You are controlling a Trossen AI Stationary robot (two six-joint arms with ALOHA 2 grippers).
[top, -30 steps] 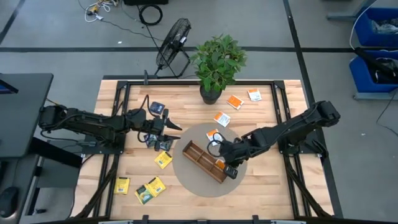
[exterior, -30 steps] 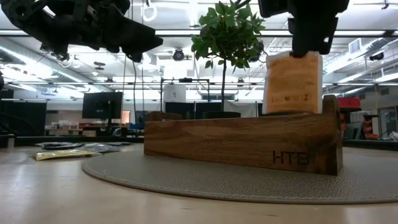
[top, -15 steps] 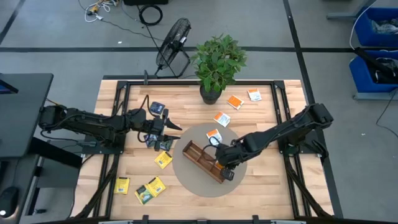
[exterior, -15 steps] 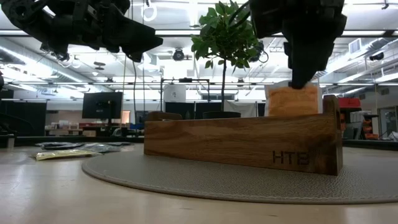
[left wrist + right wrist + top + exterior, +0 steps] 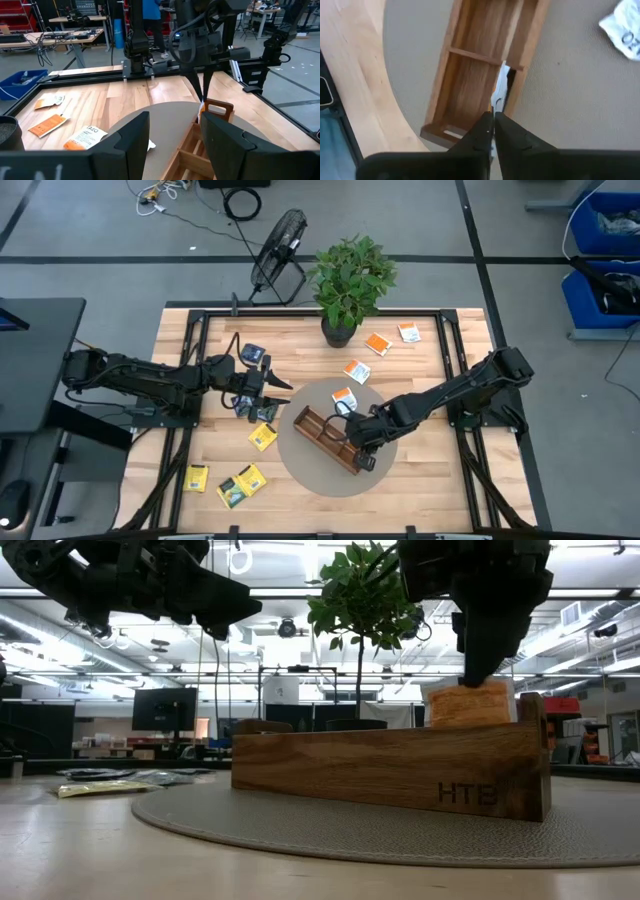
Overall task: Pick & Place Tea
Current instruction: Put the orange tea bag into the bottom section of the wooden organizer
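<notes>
The right gripper pinches an orange-and-white square tea sachet standing upright in the end compartment of the long brown wooden divided tray. The left gripper hangs open, well apart from the tray.

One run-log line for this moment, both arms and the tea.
right gripper: over wooden tray, fingertips on orange sachet standing in end compartment | left gripper: open, empty, waiting above table | other sachets loose on table

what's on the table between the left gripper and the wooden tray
In the high view, one yellow sachet lies on the bare wood between the left gripper and the wooden tray, just off the round mat's edge.
</notes>
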